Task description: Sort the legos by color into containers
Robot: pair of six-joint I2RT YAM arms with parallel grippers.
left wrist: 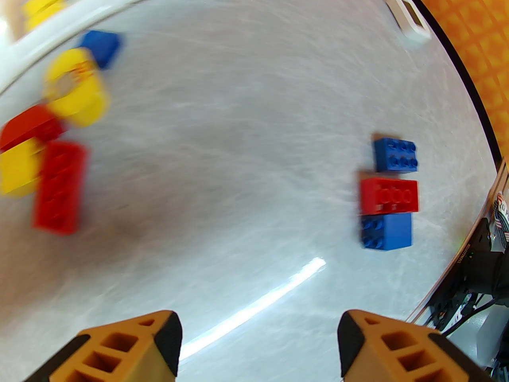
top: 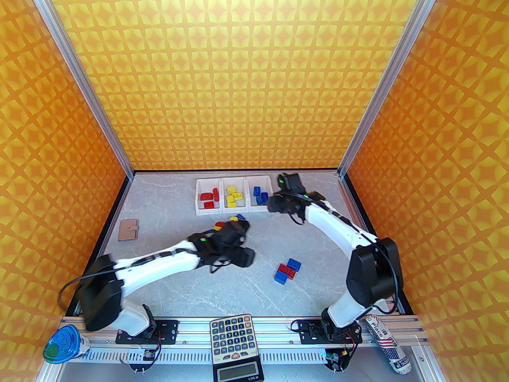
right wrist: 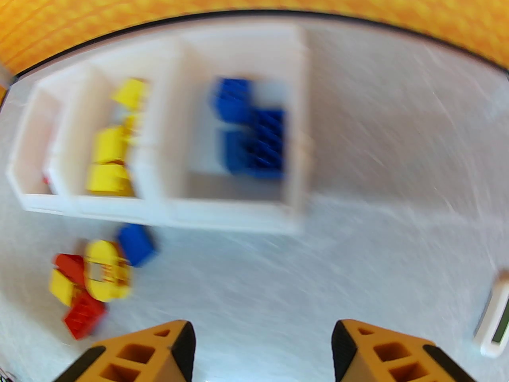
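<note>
The three joined white containers (top: pixel 221 212) stand at the back of the table. Red legos (top: pixel 209 199) lie in the left bin, yellow legos (top: pixel 234 196) in the middle, blue legos (right wrist: pixel 254 133) in the right. A mixed loose pile (right wrist: pixel 95 277) of red, yellow and blue legos lies just in front of the bins. Two blue legos and a red one (top: pixel 288 271) sit together mid-table. My left gripper (left wrist: pixel 258 344) is open and holds nothing, beside the pile. My right gripper (right wrist: pixel 262 348) is open and holds nothing, near the blue bin's front right corner.
A tan wallet (top: pixel 128 230) lies at the left. A small white device (left wrist: pixel 407 20) sits near the right wall. On the front rail are a calculator (top: pixel 234 338), a blue-lidded jar (top: pixel 63 342) and a printed can (top: pixel 389 342).
</note>
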